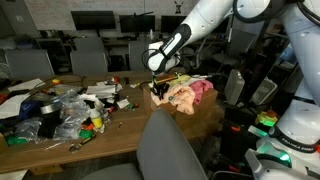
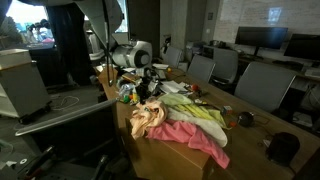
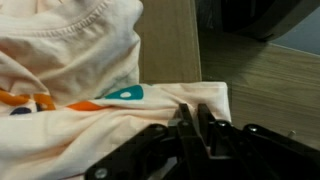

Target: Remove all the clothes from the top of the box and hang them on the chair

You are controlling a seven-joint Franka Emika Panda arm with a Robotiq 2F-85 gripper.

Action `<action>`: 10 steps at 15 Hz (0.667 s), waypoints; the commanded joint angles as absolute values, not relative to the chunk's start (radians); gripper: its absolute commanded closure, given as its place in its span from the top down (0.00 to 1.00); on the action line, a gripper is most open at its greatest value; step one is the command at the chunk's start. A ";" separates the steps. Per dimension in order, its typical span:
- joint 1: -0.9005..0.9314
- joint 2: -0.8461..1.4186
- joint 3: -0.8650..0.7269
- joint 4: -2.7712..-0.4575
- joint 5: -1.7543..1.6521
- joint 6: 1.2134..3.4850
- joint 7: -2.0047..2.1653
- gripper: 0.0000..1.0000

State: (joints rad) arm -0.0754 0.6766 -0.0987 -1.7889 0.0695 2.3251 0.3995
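Pinching a fold of the peach garment, the gripper fills the bottom of the wrist view. Its two dark fingers are drawn almost together with the pale hem caught between them, just below the orange-and-blue print. The hold looks thin, taking only the edge of the cloth and not a bunched handful. That is the first risk: on the lift the hem could slide out and the garment drop back.

Just beyond it, in an exterior view, the peach garment lies touching the pink one, with the pale yellow one and the white one spread beside them. All four rest on top of the brown cardboard box. Because they overlap, a pull on the peach piece could drag a neighbour along or tip it over the box's edge to the floor.

The grey padded chair stands close to the box, its rounded backrest upright and bare, so no garment has yet been hung. A limp, trailing cloth may snag on the box corner on the way across. It may also drape unevenly over the rounded back and slip off.

Farther off, clear plastic bags and small clutter cover the wooden table. A wide swing that way could sweep something off it.
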 commanded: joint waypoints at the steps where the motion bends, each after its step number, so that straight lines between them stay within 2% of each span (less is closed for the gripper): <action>1: -0.057 0.611 -0.108 -1.831 0.096 2.318 0.398 0.00; 6: -0.036 0.503 -0.112 -1.894 0.083 2.319 0.411 0.01; 10: -0.012 0.331 -0.112 -1.973 0.059 2.301 0.414 0.01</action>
State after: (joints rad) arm -0.0436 0.4950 -0.0987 -1.8759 0.0695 2.3220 0.4036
